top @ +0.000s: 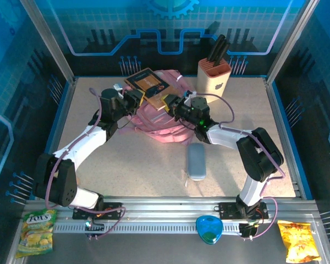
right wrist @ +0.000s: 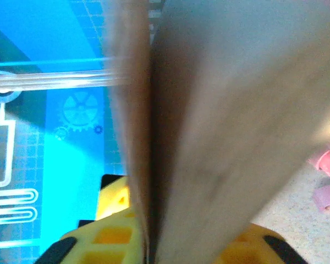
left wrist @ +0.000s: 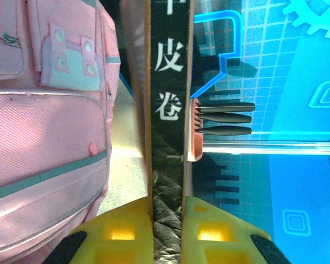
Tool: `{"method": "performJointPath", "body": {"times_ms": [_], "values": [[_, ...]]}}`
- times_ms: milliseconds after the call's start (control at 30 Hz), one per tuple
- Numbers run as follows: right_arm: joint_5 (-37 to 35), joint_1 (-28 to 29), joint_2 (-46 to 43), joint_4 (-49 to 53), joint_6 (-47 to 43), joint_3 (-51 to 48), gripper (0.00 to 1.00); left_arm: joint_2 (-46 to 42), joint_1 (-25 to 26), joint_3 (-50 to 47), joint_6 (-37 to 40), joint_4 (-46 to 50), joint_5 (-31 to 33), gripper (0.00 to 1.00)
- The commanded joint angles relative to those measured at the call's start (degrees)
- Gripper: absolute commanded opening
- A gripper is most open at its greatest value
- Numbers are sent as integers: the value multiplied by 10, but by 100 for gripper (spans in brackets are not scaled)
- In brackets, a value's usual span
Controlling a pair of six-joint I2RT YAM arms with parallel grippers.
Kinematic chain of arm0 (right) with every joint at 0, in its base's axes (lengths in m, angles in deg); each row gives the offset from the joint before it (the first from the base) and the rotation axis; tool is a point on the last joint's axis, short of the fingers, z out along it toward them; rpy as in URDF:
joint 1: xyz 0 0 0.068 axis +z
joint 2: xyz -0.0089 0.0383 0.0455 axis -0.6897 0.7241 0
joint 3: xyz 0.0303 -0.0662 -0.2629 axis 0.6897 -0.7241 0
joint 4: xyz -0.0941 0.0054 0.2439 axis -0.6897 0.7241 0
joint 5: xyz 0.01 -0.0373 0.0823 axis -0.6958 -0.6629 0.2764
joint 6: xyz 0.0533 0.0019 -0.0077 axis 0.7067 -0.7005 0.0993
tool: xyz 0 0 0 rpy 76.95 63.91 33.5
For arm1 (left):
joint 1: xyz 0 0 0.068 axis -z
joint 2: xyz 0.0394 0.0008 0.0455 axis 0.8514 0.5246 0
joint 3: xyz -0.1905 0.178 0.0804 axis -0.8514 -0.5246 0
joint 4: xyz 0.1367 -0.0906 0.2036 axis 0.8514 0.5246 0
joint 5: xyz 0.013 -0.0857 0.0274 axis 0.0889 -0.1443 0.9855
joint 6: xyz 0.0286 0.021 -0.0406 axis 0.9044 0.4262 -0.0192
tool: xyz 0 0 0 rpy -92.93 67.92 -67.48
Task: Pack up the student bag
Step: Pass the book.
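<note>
With my left gripper (left wrist: 168, 213) and right gripper (right wrist: 149, 234) both clamped on the flat brown-covered book (top: 148, 82) above the soft pink fabric student bag (top: 168, 131) lying between my arms, uneven pulling could, I judge, twist it loose or miss the bag's opening.

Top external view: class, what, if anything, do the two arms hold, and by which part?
One brown book, above the student bag: the left gripper's jaws clamp its left side, the right gripper's jaws its right side.
</note>
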State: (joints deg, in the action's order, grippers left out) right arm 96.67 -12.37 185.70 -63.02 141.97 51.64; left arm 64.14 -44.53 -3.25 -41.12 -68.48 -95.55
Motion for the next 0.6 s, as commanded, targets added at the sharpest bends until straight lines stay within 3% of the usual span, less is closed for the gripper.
{"method": "performJointPath", "body": {"times_ms": [0,100,200,400,567], "values": [[-7,-12,-5,-6,-26,9,10,-27,2,19,52,-15,-19,18],[-7,-20,-26,2,-49,-5,3,-28,3,39,120,48,-19,46],[-1,-35,-58,16,-90,-26,0,-25,4,51,207,111,-12,59],[-19,-65,-151,126,-245,-87,0,12,31,56,338,138,2,67],[-52,-90,-245,241,-341,-132,0,78,65,114,441,205,11,73]]}}
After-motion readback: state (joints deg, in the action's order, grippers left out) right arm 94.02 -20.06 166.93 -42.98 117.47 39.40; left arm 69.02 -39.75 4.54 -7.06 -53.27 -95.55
